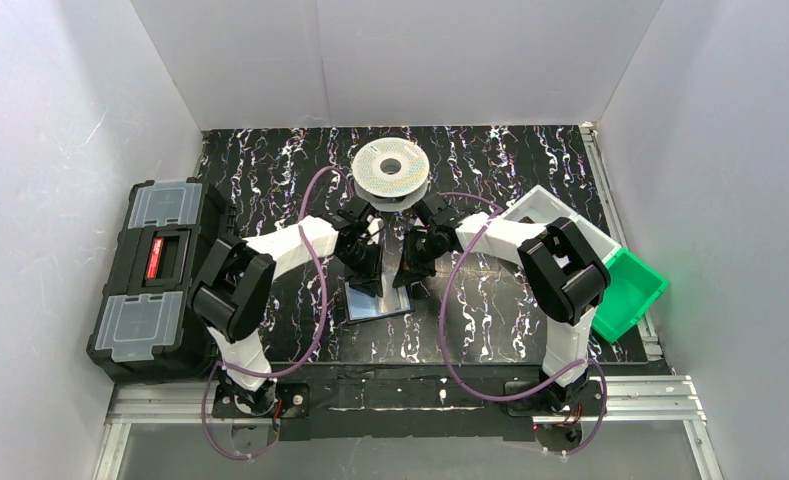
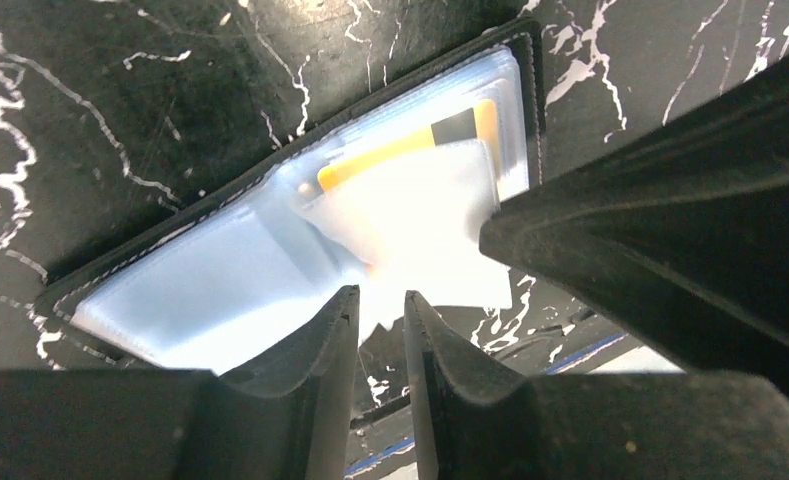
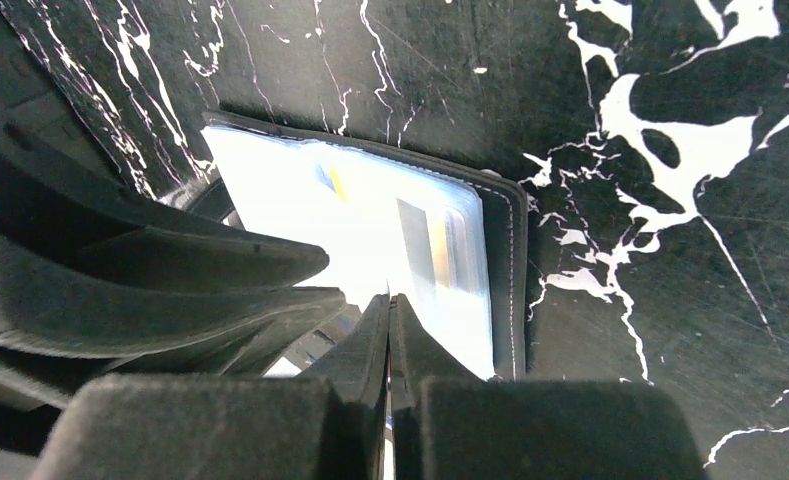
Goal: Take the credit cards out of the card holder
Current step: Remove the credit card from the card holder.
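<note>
The black card holder [image 1: 378, 300] lies open on the marbled table, its bluish clear sleeves facing up [image 2: 210, 290]. An orange-tan card [image 2: 400, 155] with a dark stripe sits inside a sleeve; it also shows in the right wrist view [image 3: 437, 250]. Its pale yellowish edge [image 3: 338, 183] shows in the same sleeve. My left gripper [image 2: 380, 300] hovers at the holder's near edge, its jaws a narrow gap apart with nothing gripped. My right gripper [image 3: 388, 305] is shut, with what looks like a thin clear sleeve page [image 2: 420, 230] pinched and lifted off the holder.
A big black toolbox [image 1: 155, 280] stands at the left. A white spool [image 1: 391, 170] lies behind the grippers. A white box [image 1: 550, 212] and a green bin [image 1: 630, 290] stand at the right. White walls surround the table.
</note>
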Available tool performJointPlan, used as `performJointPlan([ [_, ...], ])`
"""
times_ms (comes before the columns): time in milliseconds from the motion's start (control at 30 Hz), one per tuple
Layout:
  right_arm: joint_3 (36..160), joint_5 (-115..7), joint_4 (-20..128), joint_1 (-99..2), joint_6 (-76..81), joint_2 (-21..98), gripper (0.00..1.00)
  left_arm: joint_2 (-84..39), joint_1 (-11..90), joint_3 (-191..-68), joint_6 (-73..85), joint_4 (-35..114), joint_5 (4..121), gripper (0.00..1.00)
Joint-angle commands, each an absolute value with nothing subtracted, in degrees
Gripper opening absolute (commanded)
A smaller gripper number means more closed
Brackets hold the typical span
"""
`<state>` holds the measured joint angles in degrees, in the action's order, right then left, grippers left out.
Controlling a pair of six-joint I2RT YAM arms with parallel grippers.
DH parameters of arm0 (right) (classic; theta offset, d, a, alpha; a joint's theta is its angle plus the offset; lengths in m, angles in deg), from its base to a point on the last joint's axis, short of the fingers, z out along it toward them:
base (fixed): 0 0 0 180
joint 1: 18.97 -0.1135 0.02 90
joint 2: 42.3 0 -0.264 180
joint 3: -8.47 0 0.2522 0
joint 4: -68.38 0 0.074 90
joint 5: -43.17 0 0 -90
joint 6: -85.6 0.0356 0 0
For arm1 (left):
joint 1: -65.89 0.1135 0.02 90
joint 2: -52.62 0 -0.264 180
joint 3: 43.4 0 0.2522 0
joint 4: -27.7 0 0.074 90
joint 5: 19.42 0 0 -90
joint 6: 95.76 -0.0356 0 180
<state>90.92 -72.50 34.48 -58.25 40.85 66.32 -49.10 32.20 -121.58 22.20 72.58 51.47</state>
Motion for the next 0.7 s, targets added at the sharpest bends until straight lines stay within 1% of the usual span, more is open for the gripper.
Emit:
performJointPlan([
  [0,91.7,-73.1,36.2,-58.4,41.2,64.9,0.01,-43.4,33.4,-122.8,21.4,76.3,52.2,0.24],
  [200,92.3,-74.0,36.4,-59.0,41.5,64.5,0.01,-39.8,35.1,-123.2,21.6,79.8,55.1,0.26],
  [433,96.5,-75.1,35.6,-62.1,42.0,64.1,0.01,-33.1,38.3,-124.3,21.1,86.1,60.2,0.25],
  [667,103.2,-76.8,34.8,-65.3,42.6,70.0,0.01,-27.7,40.3,-126.0,19.6,91.8,62.9,0.26],
])
